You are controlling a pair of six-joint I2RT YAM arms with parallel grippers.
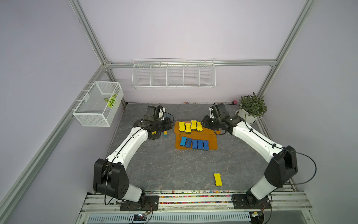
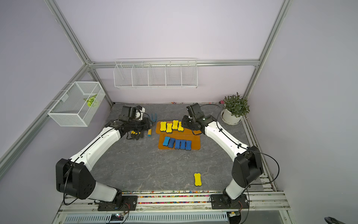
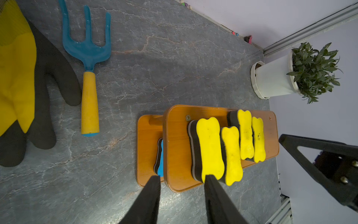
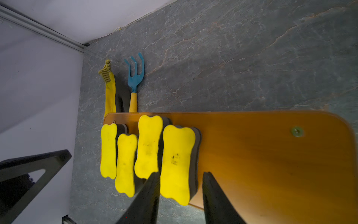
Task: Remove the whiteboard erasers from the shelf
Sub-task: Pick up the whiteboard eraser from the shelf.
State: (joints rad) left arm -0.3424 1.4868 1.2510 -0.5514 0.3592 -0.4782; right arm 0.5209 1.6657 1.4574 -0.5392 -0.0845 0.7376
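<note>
- Yellow-topped, bone-shaped foam erasers (image 4: 178,155), 4 on the glossy orange-brown wooden shelf (image 4: 261,155) I'm watching.
- Right claw (image 4: 181,174) beside 1, jaws apart; left claw (image 3: 182,176) spread, empty.

Open bench (image 1: 164,170) fronts the shelf (image 1: 213,144); glove (image 3: 17,81) and fork (image 3: 88,48) crowd its left, a potted plant (image 1: 251,105) its right.

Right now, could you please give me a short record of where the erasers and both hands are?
upper tier of shelf: four yellow erasers
lower tier: five blue erasers
off the shelf: one yellow eraser, on the table
left hand: open, empty, beside the upper tier
right hand: open, empty, beside the end yellow eraser
</note>
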